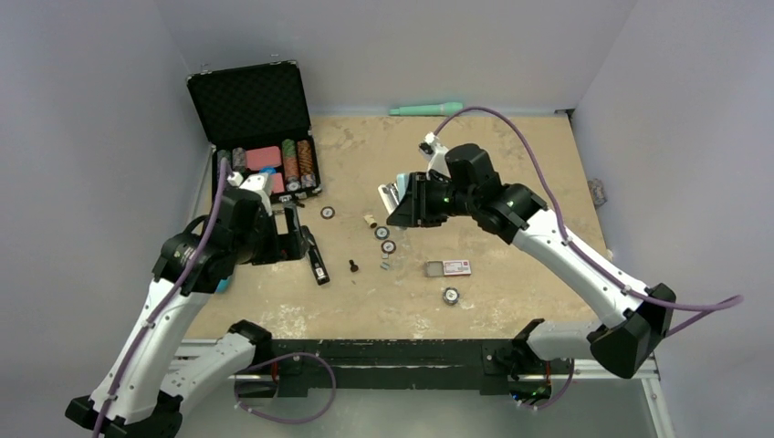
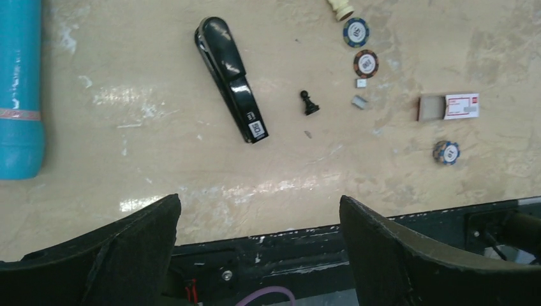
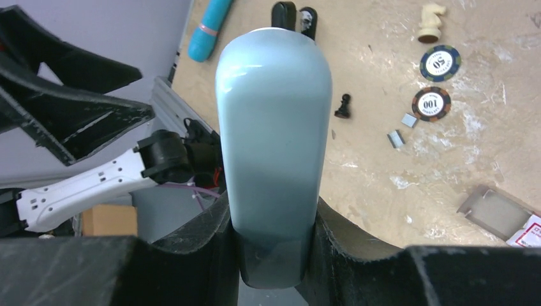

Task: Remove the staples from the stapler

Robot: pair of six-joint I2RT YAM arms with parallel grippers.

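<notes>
Staples: two strips; left fingers wide, empty; right fingers clamp pale-blue object.

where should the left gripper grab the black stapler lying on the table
Across its narrow middle, coming straight down from above. The black stapler lies flat, long and slim, with bare table along both long sides, so the open left gripper can straddle it once turned square to its length.

Tan table: black stapler, chips, pawn, staples.
</notes>
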